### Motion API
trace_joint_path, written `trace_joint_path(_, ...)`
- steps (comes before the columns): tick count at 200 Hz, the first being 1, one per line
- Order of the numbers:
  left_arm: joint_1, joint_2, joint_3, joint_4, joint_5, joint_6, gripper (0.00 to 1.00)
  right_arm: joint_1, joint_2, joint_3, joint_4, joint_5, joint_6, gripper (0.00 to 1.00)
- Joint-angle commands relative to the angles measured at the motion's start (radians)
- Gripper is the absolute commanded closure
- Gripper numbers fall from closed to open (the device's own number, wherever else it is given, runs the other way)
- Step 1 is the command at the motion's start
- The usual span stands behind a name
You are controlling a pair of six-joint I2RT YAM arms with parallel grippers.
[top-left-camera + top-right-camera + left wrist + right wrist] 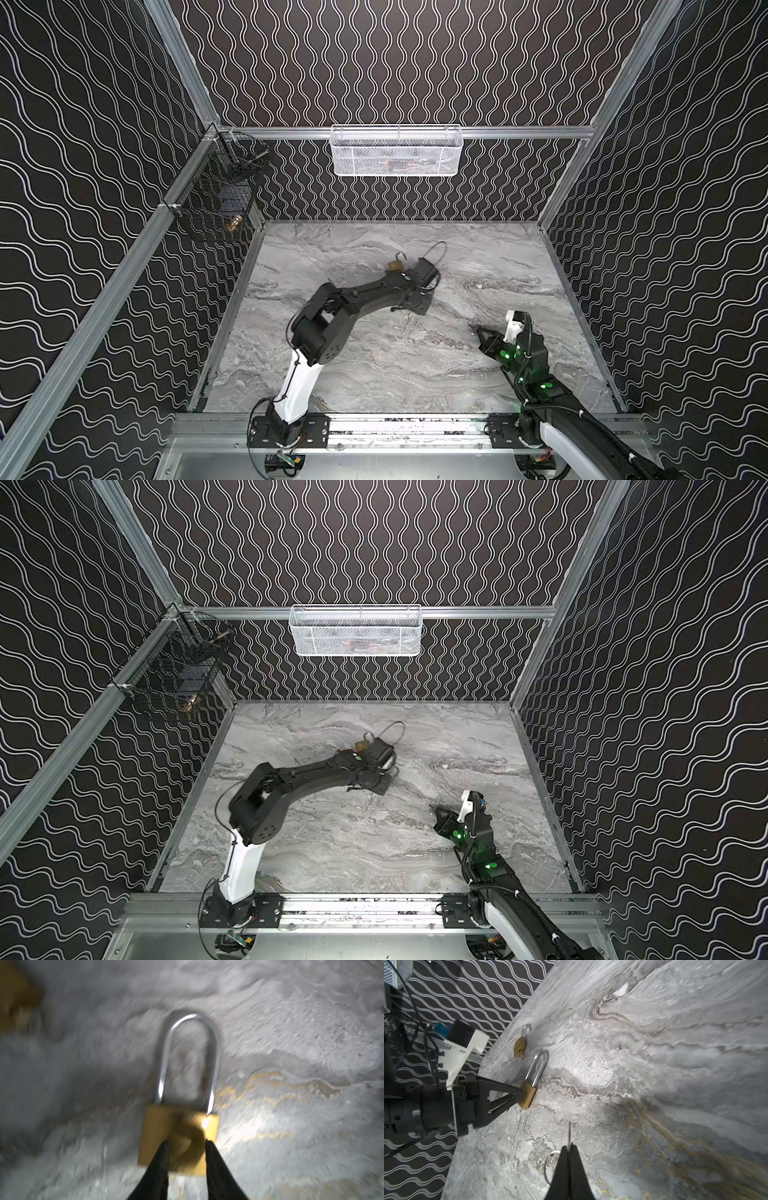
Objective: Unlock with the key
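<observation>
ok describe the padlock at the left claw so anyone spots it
On the marble table, toward the back, lie two brass locks. Yours is the padlock at the left claw's tips, with the long shackle; the small padlock beside it has a short one.

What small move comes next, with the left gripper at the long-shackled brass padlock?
Probably close the left gripper firmly on the long-shackled brass padlock: its fingertips sit at the body, but blur hides whether the grip is firm. The right gripper is shut on the thin silver key, apart from the lock.
</observation>
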Motion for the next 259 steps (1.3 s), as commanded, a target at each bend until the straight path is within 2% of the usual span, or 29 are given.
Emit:
trace_joint_path(1, 0.075, -0.087, -0.142, 0.129, 0.252, -0.168, 0.72, -0.001, 0.025, 0.015, 0.081, -0.042, -0.042, 1.00)
trace_joint_path(18, 0.119, -0.137, -0.201, 0.165, 0.300, -0.178, 0.71, -0.001, 0.051, 0.020, 0.099, -0.057, -0.048, 1.00)
trace_joint_path(32, 0.096, -0.153, -0.166, 0.113, 0.274, -0.070, 0.59, -0.001, 0.069, 0.016, 0.134, -0.065, -0.039, 1.00)
trace_joint_path(39, 0.059, -0.165, -0.144, 0.085, 0.213, -0.006, 0.53, -0.002, 0.085, 0.016, 0.153, -0.066, -0.034, 1.00)
trace_joint_path(58, -0.054, -0.132, -0.051, -0.016, -0.045, 0.136, 0.34, -0.001, 0.124, 0.022, 0.184, -0.073, -0.031, 1.00)
trace_joint_path(86, -0.090, 0.010, 0.040, -0.101, -0.186, 0.165, 0.33, -0.002, 0.130, 0.037, 0.177, -0.075, -0.031, 1.00)
trace_joint_path(106, -0.131, 0.042, 0.061, -0.115, -0.329, 0.212, 0.32, -0.002, 0.067, 0.035, 0.115, -0.061, -0.042, 1.00)
trace_joint_path(150, -0.176, 0.102, 0.112, -0.125, -0.487, 0.315, 0.25, -0.002, -0.029, 0.007, 0.061, -0.023, -0.045, 1.00)
trace_joint_path(174, -0.172, 0.148, 0.155, -0.158, -0.499, 0.301, 0.25, -0.002, -0.008, 0.009, 0.076, -0.033, -0.042, 1.00)
trace_joint_path(208, -0.136, 0.159, 0.172, -0.184, -0.385, 0.208, 0.28, -0.003, 0.014, 0.015, 0.088, -0.044, -0.044, 1.00)
trace_joint_path(228, -0.105, 0.158, 0.159, -0.193, -0.281, 0.143, 0.37, -0.003, 0.016, 0.016, 0.092, -0.046, -0.048, 1.00)
trace_joint_path(246, -0.082, 0.147, 0.113, -0.146, -0.185, 0.118, 0.39, -0.003, 0.020, 0.015, 0.096, -0.047, -0.050, 1.00)
trace_joint_path(259, -0.047, 0.151, 0.093, -0.123, -0.072, 0.104, 0.44, -0.003, 0.028, 0.013, 0.105, -0.048, -0.050, 1.00)
